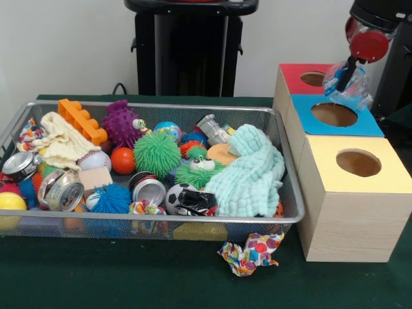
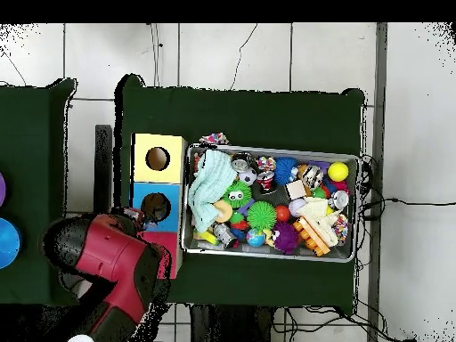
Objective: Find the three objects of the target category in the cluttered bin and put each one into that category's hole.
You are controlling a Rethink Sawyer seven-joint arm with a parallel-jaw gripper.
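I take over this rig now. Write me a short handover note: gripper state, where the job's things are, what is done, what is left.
Gripper: shut on a clear plastic bottle with blue label, held in the air above the boxes, between the red-topped box's hole and the blue-topped box.
Wire mesh bin: full of clutter; one more clear bottle lies at its far side by the mint cloth.
Done: one bottle picked.
Left: drop it in the red hole, then find the others. Any earlier drops cannot be seen.

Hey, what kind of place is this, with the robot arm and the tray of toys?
Probably a robotics lab set up for sorting trials. A green-covered table holds a mesh bin of mixed toys and cans beside three colour-topped boxes with round holes, on a tiled floor with trailing cables.
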